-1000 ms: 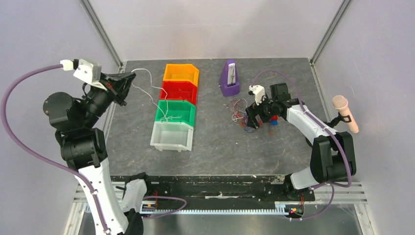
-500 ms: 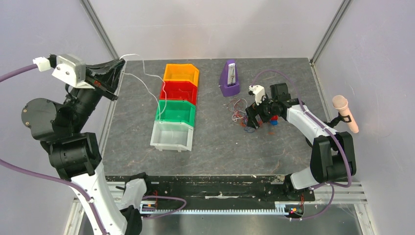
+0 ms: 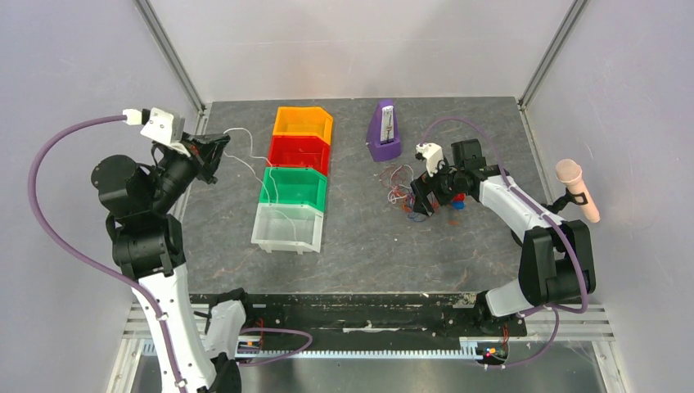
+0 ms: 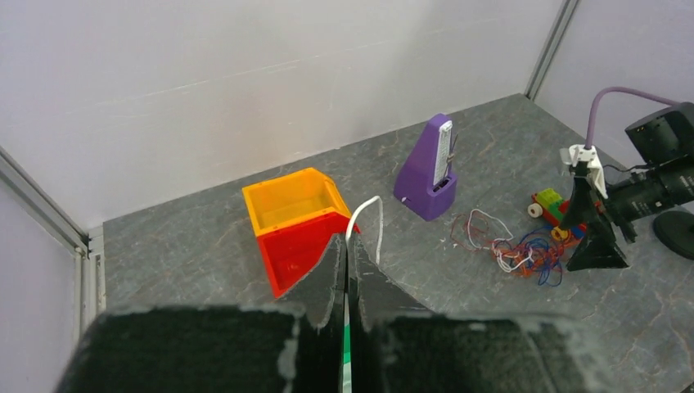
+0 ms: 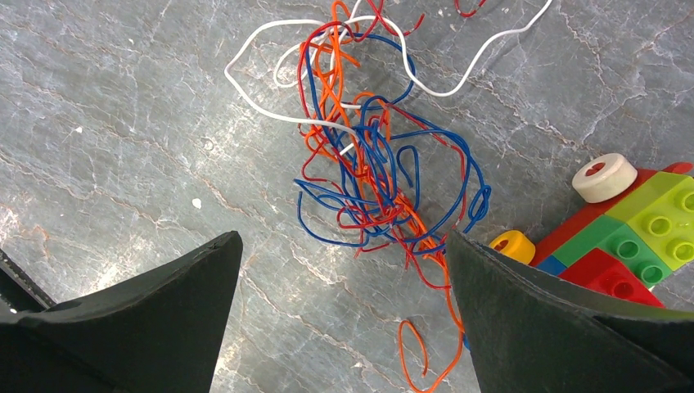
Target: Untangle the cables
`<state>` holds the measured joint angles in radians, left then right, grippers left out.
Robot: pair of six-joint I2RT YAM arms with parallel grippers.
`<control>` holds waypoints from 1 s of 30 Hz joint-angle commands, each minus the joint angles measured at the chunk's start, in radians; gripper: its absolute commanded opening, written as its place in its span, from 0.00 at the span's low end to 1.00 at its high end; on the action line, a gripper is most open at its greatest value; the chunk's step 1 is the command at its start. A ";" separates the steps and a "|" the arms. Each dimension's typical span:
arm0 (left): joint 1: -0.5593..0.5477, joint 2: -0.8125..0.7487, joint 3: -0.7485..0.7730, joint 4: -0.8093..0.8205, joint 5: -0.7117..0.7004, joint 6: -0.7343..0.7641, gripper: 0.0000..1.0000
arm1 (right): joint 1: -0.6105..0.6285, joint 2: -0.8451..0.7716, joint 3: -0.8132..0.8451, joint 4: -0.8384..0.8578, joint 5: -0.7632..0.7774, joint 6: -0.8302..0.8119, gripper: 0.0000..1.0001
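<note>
At the far left, the left gripper (image 3: 209, 153) is being held above the left edge of the table (image 3: 360, 246); its fingers (image 4: 327, 270) are being pressed tight together on a white cable (image 4: 380, 229); this strand is being trailed rightward to the column of bins, over the green bin (image 3: 293, 187) and toward the white bin (image 3: 286, 228); the orange bin (image 3: 303, 123) is being shown farthest, the red bin (image 3: 299, 154) just nearer it, all four touching in a line; a purple metronome (image 3: 384, 131) is being shown upright to the right of the bins, far side; the cables (image 5: 368, 164), a loose knot of blue, red, orange and white strands, are being left lying on the table just near-right of the metronome; the right gripper (image 5: 340, 246) is being held over the near side of the knot, jaws spread wide, nothing gripped; whether the tips are touching the table cannot be told; a toy block car (image 5: 630, 237) is being shown just right of the knot; a pink microphone (image 3: 577, 190) is being shown at the right wall.
</note>
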<state>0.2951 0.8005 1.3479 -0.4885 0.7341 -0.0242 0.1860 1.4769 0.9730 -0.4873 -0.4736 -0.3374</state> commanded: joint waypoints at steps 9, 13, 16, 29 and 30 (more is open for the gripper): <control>0.001 -0.111 -0.198 -0.090 0.121 0.150 0.02 | 0.002 -0.005 -0.014 0.019 -0.008 -0.011 0.98; 0.001 -0.165 -0.289 -0.158 0.121 0.221 0.02 | 0.002 -0.010 -0.020 0.019 -0.007 -0.012 0.98; 0.001 -0.184 -0.363 -0.200 0.120 0.281 0.02 | 0.002 -0.006 -0.020 0.019 -0.011 -0.009 0.98; -0.002 -0.062 -0.517 -0.392 -0.031 0.760 0.02 | 0.002 -0.001 -0.029 0.018 -0.001 -0.015 0.98; -0.001 -0.043 -0.517 -0.385 -0.059 0.775 0.02 | 0.002 0.000 -0.030 0.018 0.000 -0.016 0.98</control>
<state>0.2951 0.6945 0.8364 -0.8371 0.7822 0.5503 0.1860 1.4769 0.9550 -0.4870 -0.4736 -0.3416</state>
